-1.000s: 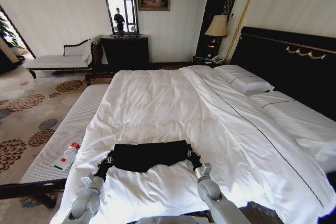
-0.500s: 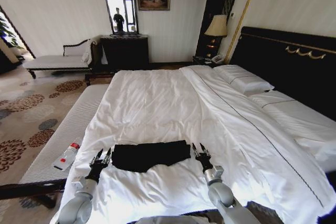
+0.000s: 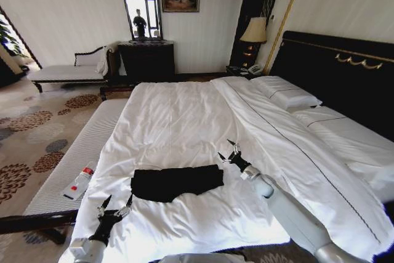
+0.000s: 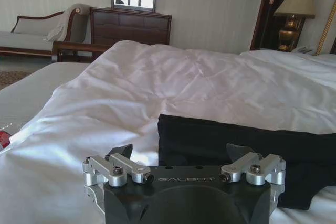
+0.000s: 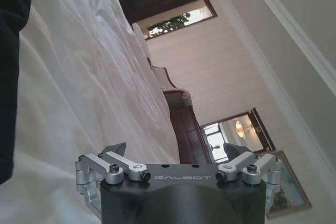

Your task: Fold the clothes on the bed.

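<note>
The black T-shirt is lying folded into a flat, roughly rectangular band on the near part of the bed, stretched left to right across the white duvet. It is sitting between the two grippers and touching neither. The left gripper is hovering just near and to the left of the shirt's left end, above the duvet close to the bed's near edge; its jaws are spread wide and gripping nothing. In the left wrist view the T-shirt is lying just beyond those parted jaws, a soft matte cloth with a straight folded edge. The right gripper is hanging just off the shirt's far right corner, raised a little over the duvet, its jaws also standing wide apart and bare. The duvet is looking smooth and slightly rumpled, with shallow creases. White pillows are resting at the far right against a tall dark headboard. A pale striped bench is running along the bed's left side, carrying a small bottle.
</note>
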`<state>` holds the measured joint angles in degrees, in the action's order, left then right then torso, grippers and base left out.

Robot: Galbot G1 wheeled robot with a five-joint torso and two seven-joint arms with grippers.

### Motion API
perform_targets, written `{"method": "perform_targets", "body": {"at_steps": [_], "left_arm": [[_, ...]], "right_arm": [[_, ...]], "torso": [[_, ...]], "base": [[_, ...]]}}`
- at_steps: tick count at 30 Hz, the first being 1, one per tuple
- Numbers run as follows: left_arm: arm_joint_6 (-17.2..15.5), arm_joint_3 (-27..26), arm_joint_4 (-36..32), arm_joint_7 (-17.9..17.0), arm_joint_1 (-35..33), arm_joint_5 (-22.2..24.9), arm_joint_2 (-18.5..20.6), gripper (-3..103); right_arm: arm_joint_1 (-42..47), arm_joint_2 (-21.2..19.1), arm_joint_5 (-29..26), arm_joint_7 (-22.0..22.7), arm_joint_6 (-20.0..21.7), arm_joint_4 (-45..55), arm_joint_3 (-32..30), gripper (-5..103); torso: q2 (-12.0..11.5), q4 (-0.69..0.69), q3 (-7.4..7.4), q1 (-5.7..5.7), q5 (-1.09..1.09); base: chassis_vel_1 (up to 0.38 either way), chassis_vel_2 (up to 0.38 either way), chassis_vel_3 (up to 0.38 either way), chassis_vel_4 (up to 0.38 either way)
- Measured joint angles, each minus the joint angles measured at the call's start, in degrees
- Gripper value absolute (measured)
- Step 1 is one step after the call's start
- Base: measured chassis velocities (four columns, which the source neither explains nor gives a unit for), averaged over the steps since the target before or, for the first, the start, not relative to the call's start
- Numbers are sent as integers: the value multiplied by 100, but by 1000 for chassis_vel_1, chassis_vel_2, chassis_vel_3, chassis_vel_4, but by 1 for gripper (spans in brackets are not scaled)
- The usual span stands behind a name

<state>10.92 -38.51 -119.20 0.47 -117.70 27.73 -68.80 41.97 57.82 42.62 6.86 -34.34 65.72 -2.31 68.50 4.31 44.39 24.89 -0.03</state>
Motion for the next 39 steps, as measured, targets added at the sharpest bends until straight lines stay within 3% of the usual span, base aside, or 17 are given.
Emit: {"method": "perform_targets", "body": {"at_steps": [3, 4, 6, 17, 20, 30, 39], "left_arm": [[4, 30, -188, -12, -153, 48, -71, 100], [12, 31, -318, -19, -223, 72, -131, 100], [16, 19, -428, -23, -276, 96, -231, 100], [1, -38, -441, -80, -258, 268, -196, 100], [-71, -52, -534, -152, -168, 392, -162, 100], [-162, -124, -576, -188, -83, 607, -193, 100], [-231, -146, -570, -186, -47, 715, -195, 100]], "right_arm": [[-249, 158, 335, 27, -124, -229, 186, 100], [-325, 263, 461, 31, -165, -315, 280, 100], [-356, 419, 691, 36, -244, -392, 368, 100], [50, 467, 627, 67, -466, -330, 510, 100], [410, 357, 617, 143, -652, -162, 507, 100], [1010, 59, 777, 229, -1038, 594, 413, 100], [1543, -473, 869, 209, -1113, 1608, 759, 100]], "torso": [[0, -1, 0, 0, -1], [0, 0, 1, 0, 7], [0, 6, 0, 1, 2], [0, 2, -1, 0, 3], [0, 7, 0, 0, 3], [0, 2, -1, 0, 3], [1, 4, -1, -1, 3]], "base": [[0, 0, 0, 0], [0, 0, 0, 0], [0, 0, 0, 0], [0, 0, 0, 0], [0, 0, 0, 0], [0, 0, 0, 0], [0, 0, 0, 0]]}}
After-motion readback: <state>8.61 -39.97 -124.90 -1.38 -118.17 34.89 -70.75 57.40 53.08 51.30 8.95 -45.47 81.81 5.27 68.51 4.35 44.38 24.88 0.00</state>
